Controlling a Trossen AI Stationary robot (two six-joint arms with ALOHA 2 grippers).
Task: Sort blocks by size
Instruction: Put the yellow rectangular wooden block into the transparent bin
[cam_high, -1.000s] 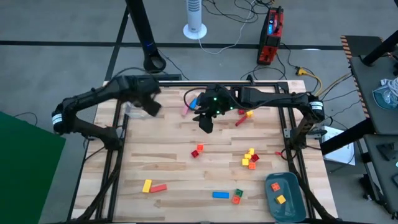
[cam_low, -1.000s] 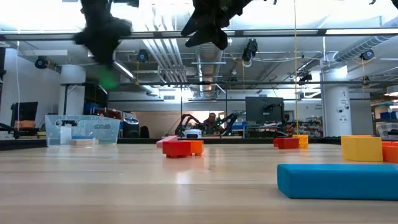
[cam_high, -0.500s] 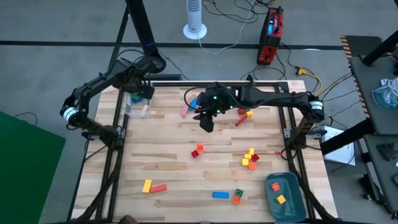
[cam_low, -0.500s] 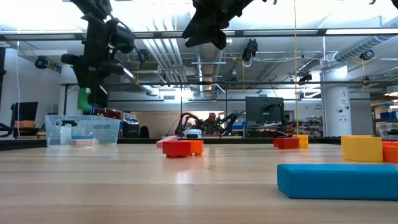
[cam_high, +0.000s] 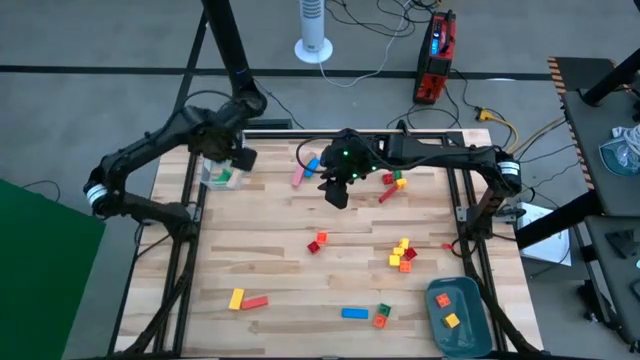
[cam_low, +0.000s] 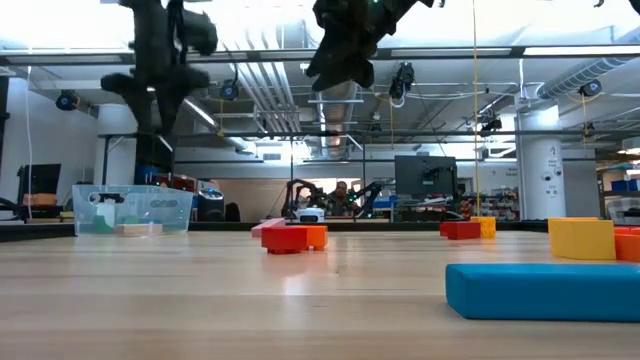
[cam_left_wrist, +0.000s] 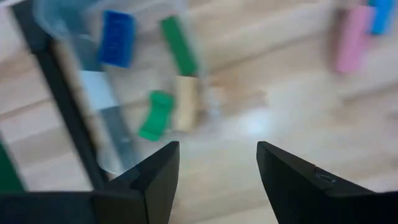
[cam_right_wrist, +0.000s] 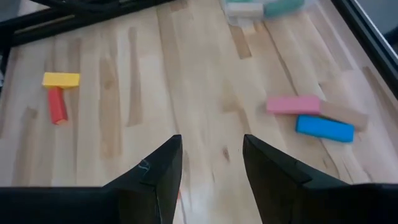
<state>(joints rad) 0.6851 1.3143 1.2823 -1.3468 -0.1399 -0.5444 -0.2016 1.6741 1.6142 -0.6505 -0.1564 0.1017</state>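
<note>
My left gripper (cam_high: 226, 162) hangs open, pointing down, over the clear plastic box (cam_high: 218, 174) at the table's far left; nothing is between its fingers (cam_left_wrist: 217, 174). Inside the box lie a blue block (cam_left_wrist: 117, 38), two green blocks (cam_left_wrist: 155, 116) and a tan one. My right gripper (cam_high: 338, 192) hangs open above the far middle of the table, nothing between its fingers (cam_right_wrist: 211, 168). A pink block (cam_high: 298, 176) and a blue block (cam_high: 312, 165) lie on the table just left of it.
Loose blocks lie on the table: red and yellow (cam_high: 392, 183) at the far right, red-orange (cam_high: 317, 241) in the middle, a yellow-orange cluster (cam_high: 401, 255), yellow and red (cam_high: 246, 299), blue (cam_high: 354, 313), green-orange (cam_high: 382, 316). A grey-blue tray (cam_high: 434, 300) holds blocks at the near right corner.
My left gripper has swung toward the table's far left corner, over the clear box, and has let go of the green block that hung between its fingers. That block now lies in the box.
</note>
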